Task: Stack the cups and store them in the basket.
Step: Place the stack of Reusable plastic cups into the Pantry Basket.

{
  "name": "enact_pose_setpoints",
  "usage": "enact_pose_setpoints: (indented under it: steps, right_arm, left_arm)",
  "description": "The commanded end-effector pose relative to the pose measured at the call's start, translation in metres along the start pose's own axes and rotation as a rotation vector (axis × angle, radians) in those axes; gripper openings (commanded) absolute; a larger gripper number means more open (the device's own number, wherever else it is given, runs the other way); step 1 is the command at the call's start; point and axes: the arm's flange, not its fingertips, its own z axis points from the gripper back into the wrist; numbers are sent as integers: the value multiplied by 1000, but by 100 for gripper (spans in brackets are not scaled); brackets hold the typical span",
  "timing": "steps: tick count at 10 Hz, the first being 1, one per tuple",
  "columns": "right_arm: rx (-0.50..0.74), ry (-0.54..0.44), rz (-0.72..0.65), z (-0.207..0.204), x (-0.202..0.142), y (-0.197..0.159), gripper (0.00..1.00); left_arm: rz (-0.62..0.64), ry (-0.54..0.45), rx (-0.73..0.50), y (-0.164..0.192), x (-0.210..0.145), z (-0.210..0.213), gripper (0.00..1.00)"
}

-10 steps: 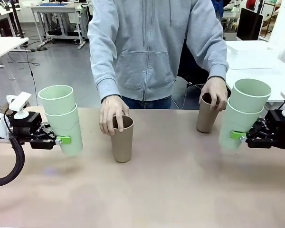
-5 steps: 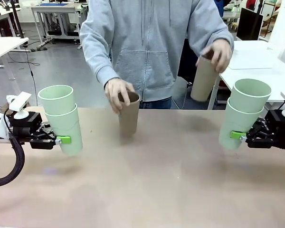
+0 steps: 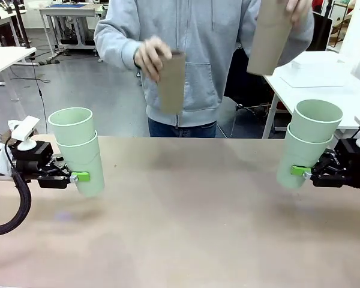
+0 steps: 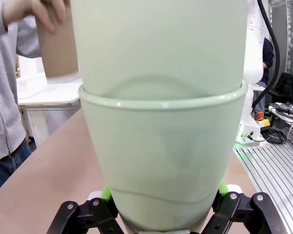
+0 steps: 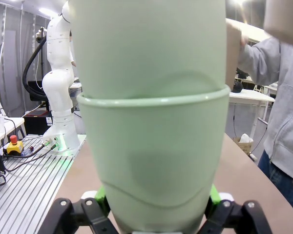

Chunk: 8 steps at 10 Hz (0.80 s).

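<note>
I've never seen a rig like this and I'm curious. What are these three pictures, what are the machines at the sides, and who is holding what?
The machines are two white robot arms at a table, with a person standing across from them. The wide picture comes from a fixed camera between the arms. The other two come from a camera on each arm's wrist, looking along its fingers, so the cups in its grip loom very large.

The left end effector is shut on the left stack of mint green cups, two cups nested together. The right end effector is shut on the right stack of mint green cups, also two.

The person holds one tan cup up in one hand and a second tan cup higher in the other hand.
</note>
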Motion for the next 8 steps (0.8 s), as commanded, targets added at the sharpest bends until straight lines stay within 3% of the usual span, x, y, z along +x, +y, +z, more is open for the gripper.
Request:
enact_pose_setpoints:
  steps: [1, 8]
  right_arm:
    - [-13, -7, 15, -1, 6, -2, 83]
    - [-13, -7, 15, -1, 6, -2, 83]
  left_arm:
    - [-4, 3, -8, 1, 3, 0, 85]
    - [-4, 3, -8, 1, 3, 0, 85]
